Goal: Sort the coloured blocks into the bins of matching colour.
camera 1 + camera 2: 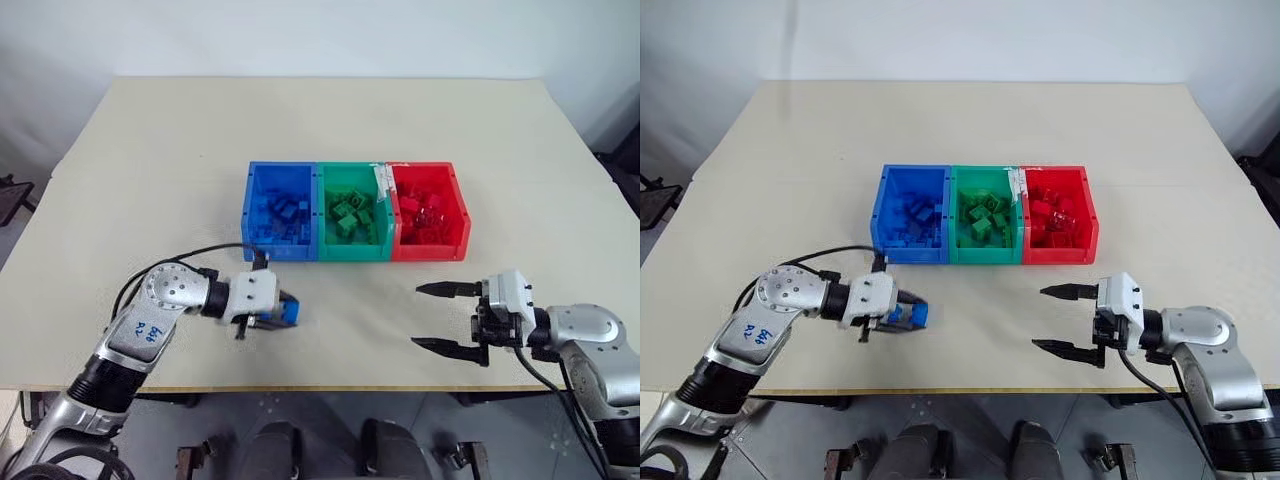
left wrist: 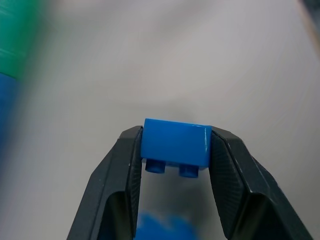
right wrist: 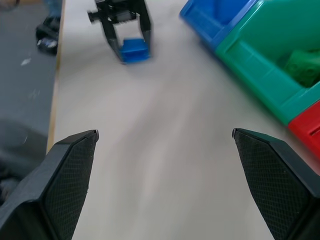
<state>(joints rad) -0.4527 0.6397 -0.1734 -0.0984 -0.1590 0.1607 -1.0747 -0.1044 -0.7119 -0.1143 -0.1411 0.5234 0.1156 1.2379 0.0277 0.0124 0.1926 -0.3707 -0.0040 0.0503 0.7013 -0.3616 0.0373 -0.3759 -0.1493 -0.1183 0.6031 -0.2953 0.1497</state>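
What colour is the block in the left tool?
Blue block; clearest in the left wrist view.

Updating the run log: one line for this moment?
left hand: shut on blue block | right hand: open, empty | blue bin: not reached

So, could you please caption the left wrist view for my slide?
Left tool clamps a blue brick above the table.
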